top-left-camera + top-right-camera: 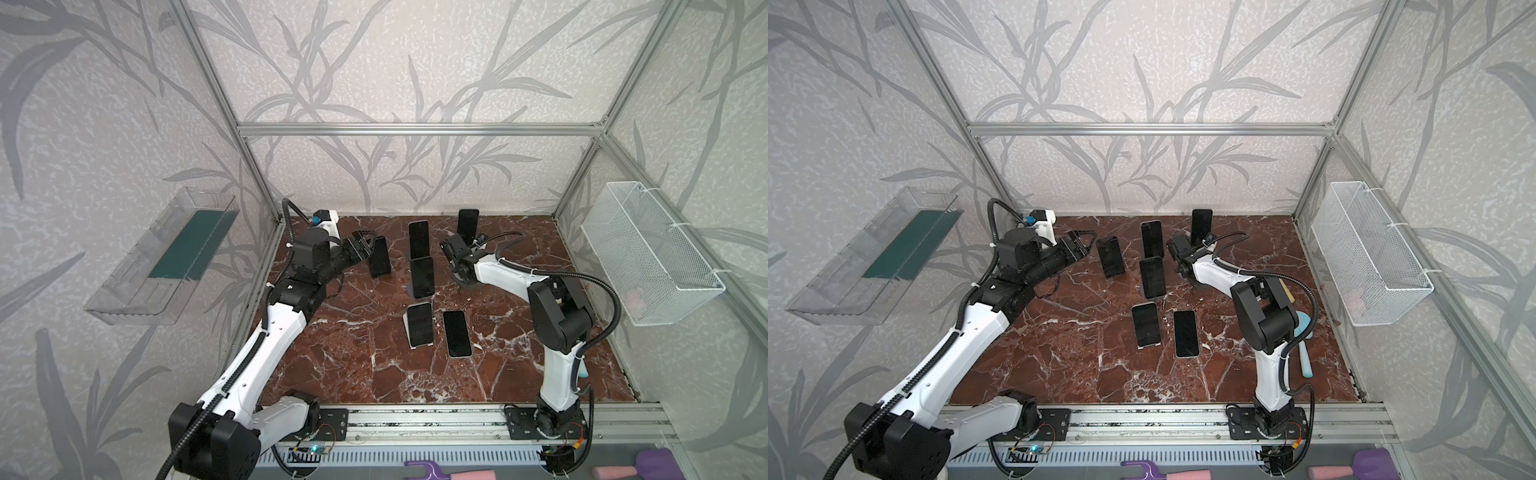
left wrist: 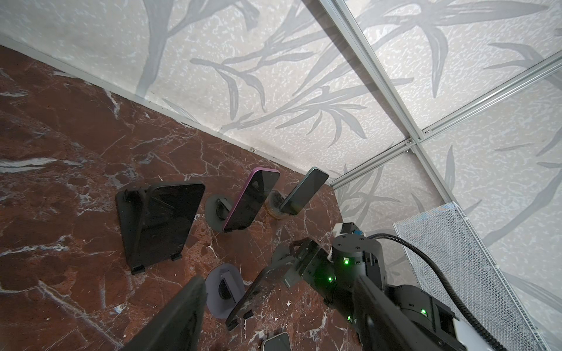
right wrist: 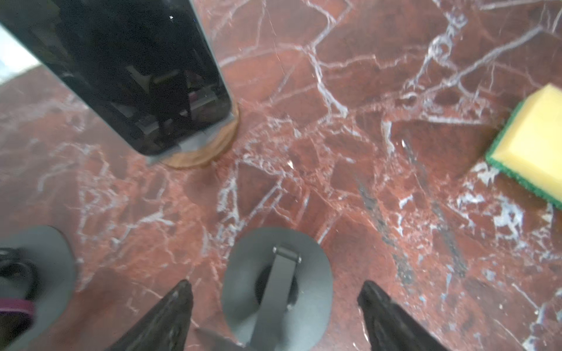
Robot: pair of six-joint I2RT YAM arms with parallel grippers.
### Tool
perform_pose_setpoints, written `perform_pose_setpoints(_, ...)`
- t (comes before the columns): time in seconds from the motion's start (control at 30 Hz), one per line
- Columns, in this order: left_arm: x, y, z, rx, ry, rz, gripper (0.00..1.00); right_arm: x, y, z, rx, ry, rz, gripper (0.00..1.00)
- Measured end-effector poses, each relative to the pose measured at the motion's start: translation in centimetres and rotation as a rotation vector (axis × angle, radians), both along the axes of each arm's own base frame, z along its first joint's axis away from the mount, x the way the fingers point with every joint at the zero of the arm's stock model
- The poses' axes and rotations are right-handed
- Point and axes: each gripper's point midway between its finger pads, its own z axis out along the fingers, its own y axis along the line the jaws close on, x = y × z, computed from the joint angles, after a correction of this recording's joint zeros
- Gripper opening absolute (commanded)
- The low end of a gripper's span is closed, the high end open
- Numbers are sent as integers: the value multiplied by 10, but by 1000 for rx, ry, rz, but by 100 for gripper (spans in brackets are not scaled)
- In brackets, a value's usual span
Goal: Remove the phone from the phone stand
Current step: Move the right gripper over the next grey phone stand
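Note:
Several dark phones lean on stands on the red marble table [image 1: 374, 374]. My left gripper [image 1: 365, 246] stands open and empty just left of the phone on the black stand [image 1: 380, 257]; its fingers [image 2: 182, 316] are well apart. My right gripper [image 1: 448, 249] is open between the back right phone [image 1: 468, 226] and the middle phone [image 1: 422, 277]. In the right wrist view that gripper [image 3: 275, 285] has its jaws either side of a grey round stand [image 3: 243, 267] without touching it. The back right phone [image 3: 121, 76] rests on a wooden base [image 3: 213, 149].
One phone [image 1: 456, 332] lies flat near the front, beside a phone on a white stand [image 1: 419, 325]. A yellow and green sponge [image 3: 535, 136] and a light blue brush [image 1: 1304, 345] lie right of the right arm. A wire basket [image 1: 648, 257] and a clear tray [image 1: 166, 249] hang on the side walls.

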Motion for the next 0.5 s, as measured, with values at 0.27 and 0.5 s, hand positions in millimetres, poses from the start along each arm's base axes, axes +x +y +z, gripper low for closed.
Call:
perform_pose_setpoints(0.27, 0, -1, 1, -4, -3, -4, 76, -31, -12, -14, -23, 75, 61, 84)
perform_pose_setpoints(0.5, 0, -1, 2, -6, -5, -6, 76, -19, -5, 8, 30, 51, 184, 86)
